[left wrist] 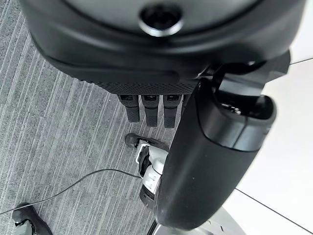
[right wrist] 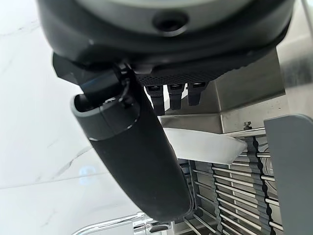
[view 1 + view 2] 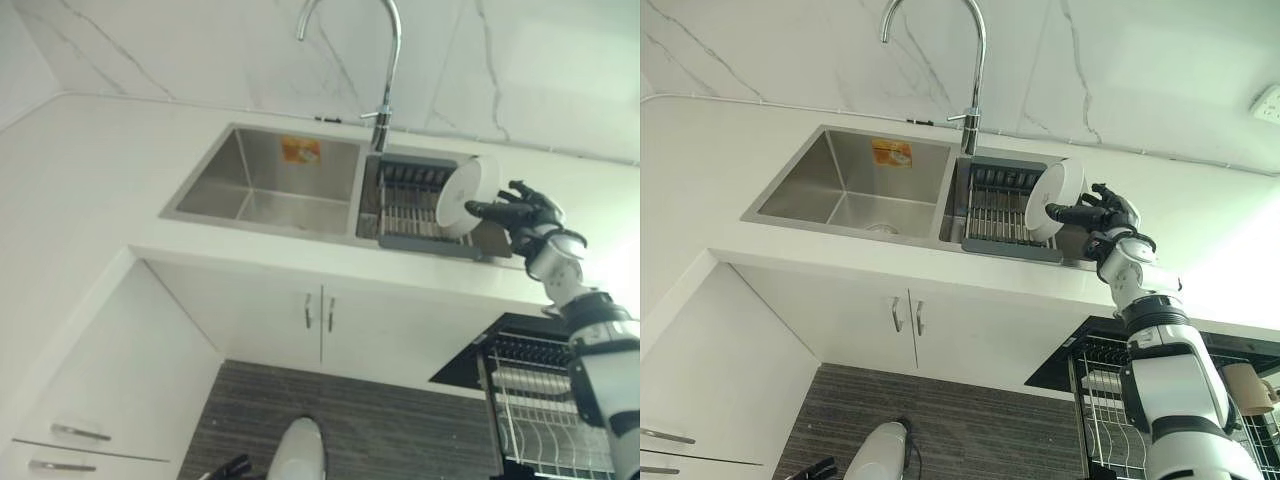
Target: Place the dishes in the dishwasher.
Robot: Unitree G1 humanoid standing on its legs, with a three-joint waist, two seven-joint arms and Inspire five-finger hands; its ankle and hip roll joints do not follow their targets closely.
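Crockery first: our right robot hand (image 3: 525,212) is open at the white plate's right rim, about to grip it, above the drying rack (image 3: 410,208) in the sink's right basin. We judge it stiff, smooth, breakable, so will grip the rim firmly. Our left robot hand (image 1: 195,147) hangs relaxed over the floor. The dishwasher rack (image 3: 545,415) stands open at near right.

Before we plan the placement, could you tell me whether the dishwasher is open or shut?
Open: the dishwasher has its wire rack pulled out below the counter, beside the right hand, which is about to grasp a white plate.
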